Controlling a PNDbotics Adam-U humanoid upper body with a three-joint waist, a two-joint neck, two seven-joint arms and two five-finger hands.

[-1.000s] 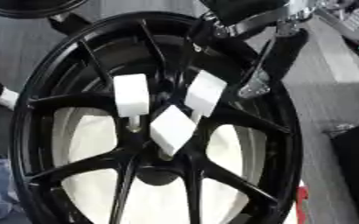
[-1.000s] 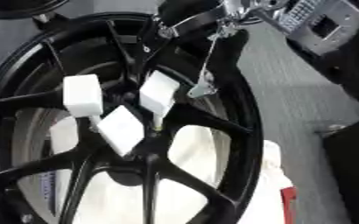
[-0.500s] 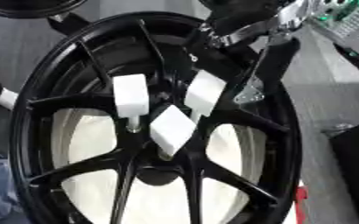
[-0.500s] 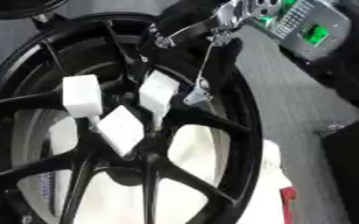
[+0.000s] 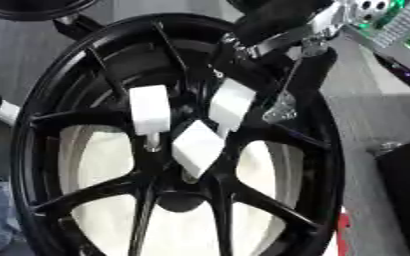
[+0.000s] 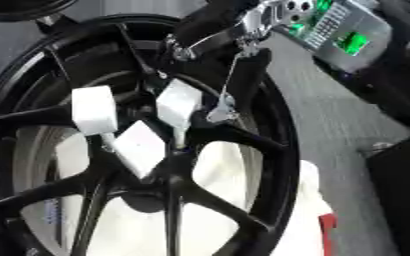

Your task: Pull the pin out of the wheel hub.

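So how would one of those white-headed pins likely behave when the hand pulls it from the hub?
The pins look rigid: blocky white heads on thin shanks seated in the black wheel. One probably slides straight out, and looks light. The square head should not roll. The right hand is near the upper-right pin; contact is unclear.

I see through two head cameras, both looking steeply down and close onto the hub (image 5: 182, 150); it fills nearly each frame, rim cropped at the left and bottom; the right eye sits slightly rightward, showing more floor (image 6: 331, 115); both share the three white pins (image 5: 197, 146) and the spokes.
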